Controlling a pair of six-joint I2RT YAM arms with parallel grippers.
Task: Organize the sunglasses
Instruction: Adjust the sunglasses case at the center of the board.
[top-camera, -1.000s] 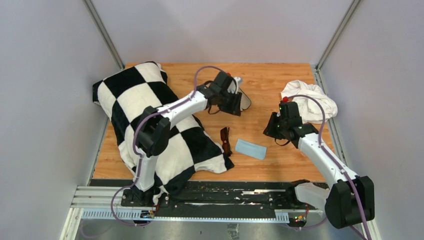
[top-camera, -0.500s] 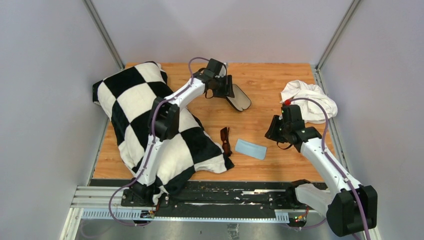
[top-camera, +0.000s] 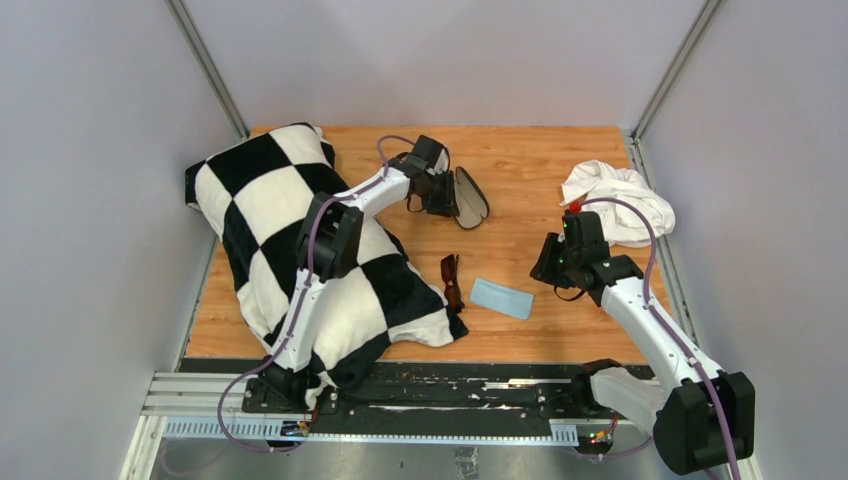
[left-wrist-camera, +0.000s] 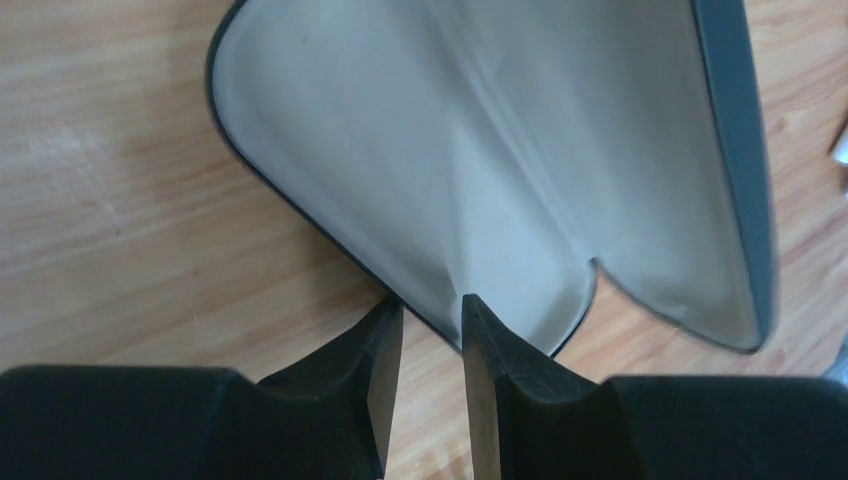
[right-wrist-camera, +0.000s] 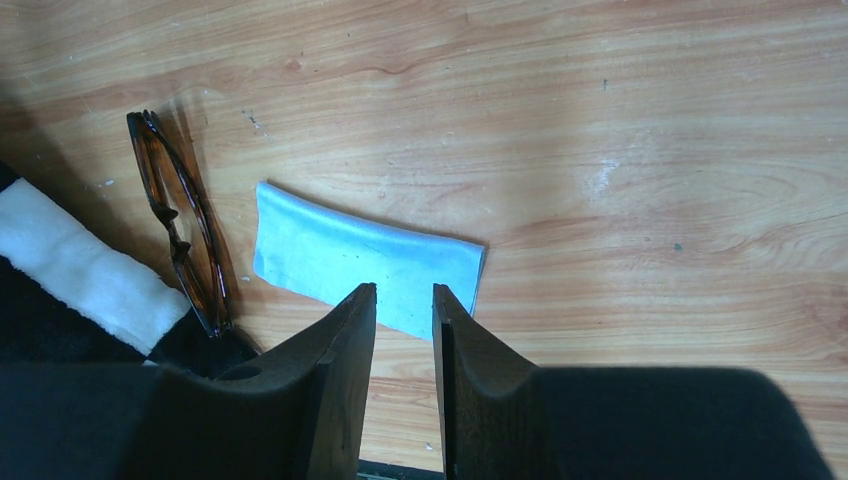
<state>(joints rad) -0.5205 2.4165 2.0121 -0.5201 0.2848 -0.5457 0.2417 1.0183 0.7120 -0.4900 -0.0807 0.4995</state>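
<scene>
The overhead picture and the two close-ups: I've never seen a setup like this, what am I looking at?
Those are two robot arms at the table's near edge, each ending in a two-fingered pincer. The wide picture comes from a fixed camera above and behind them. Each close-up comes from a camera on one wrist, so the dark prongs are its own fingers. On the wooden table lie a checkered blanket, a white rag, brown sunglasses, a light blue cloth and an open glasses case. The left pincer has its tips at the case's rim; whether it grips, I cannot tell. The right pincer hovers over the blue cloth, fingers slightly apart, holding nothing.
</scene>
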